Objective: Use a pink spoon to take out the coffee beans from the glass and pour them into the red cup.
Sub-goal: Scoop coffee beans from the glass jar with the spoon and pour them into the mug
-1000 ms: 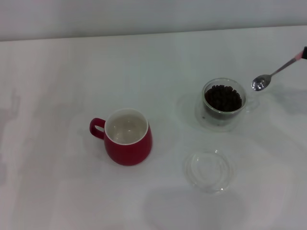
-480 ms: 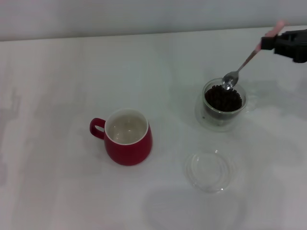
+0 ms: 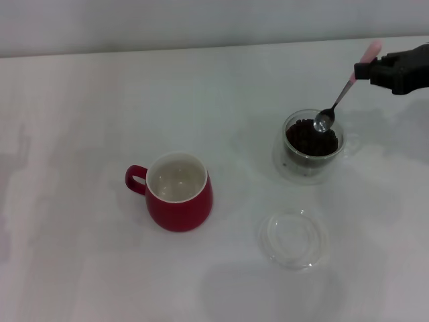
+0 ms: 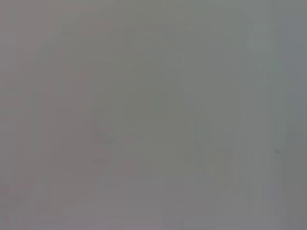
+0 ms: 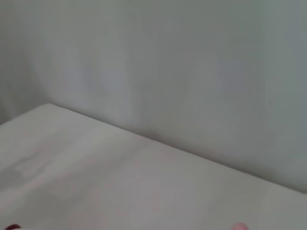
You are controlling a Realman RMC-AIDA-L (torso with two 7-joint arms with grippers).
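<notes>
Right gripper, jaws pinching the pink spoon above the glass; a steep plunge risked scattering coffee beans onto desk.

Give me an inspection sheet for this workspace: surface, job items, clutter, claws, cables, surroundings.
Surface: white table, bare apart from the items below.
Job's things: glossy red ceramic cup, white inside, no beans seen in it; clear double-walled glass holding dark coffee beans; pink-handled metal spoon, tilted, bowl over the beans.
Clutter: shallow clear glass dish near the glass.
Claws: right claw grips the spoon's handle; left not in view.
Cables: nothing seen.
Surroundings: plain pale wall.
</notes>
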